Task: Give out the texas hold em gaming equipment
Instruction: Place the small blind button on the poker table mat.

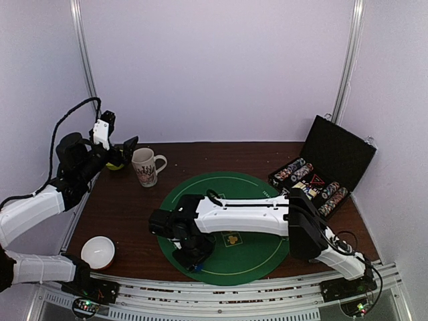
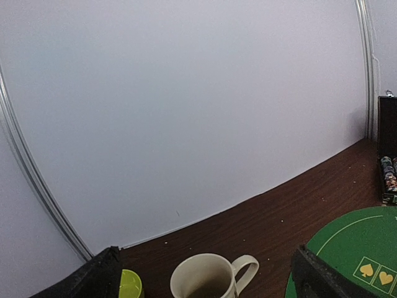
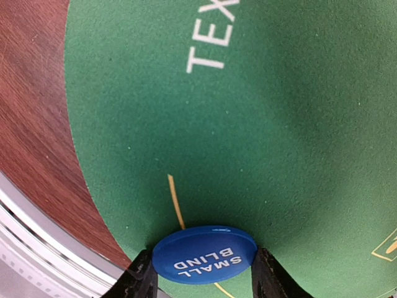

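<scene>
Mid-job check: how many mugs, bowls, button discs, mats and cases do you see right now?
Mug: 1
Bowls: 2, white bowl and green bowl
Button disc: 1, blue, in the right gripper
Green mat: 1
Chip case: 1, its chips too small to count
Total: 6
</scene>
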